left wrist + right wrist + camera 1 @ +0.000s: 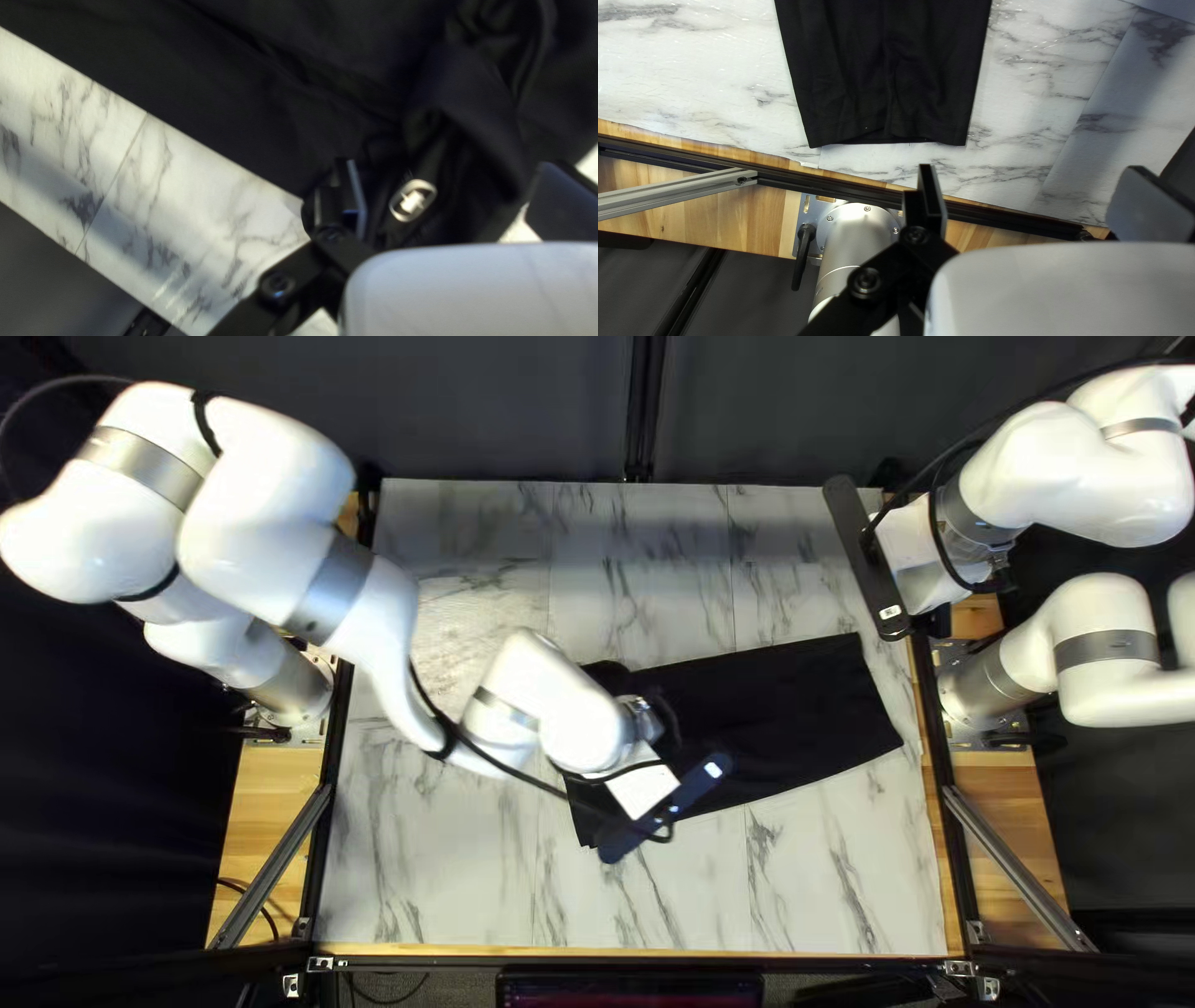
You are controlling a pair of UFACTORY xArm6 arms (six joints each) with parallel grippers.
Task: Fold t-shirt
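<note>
A folded black t-shirt (772, 709) lies as a long strip across the middle and right of the table. My left gripper (660, 812) is low over its left end, tips hidden in the top left view. From the left wrist, the gripper (445, 199) shows wide-spread fingers, with rumpled t-shirt (299, 81) and a small silver oval between them. My right gripper (868, 560) hangs near the table's far right corner, off the cloth. In the right wrist view that gripper (1033, 199) is open and empty, while the t-shirt's narrow end (887, 81) lies flat ahead.
Marble-patterned table (623, 896) shows bare in front of the cloth and behind it. My left arm (374, 610) reaches across the table's left half. Beside the right edge are my right arm's base (859, 230) and a metal strut (679, 190).
</note>
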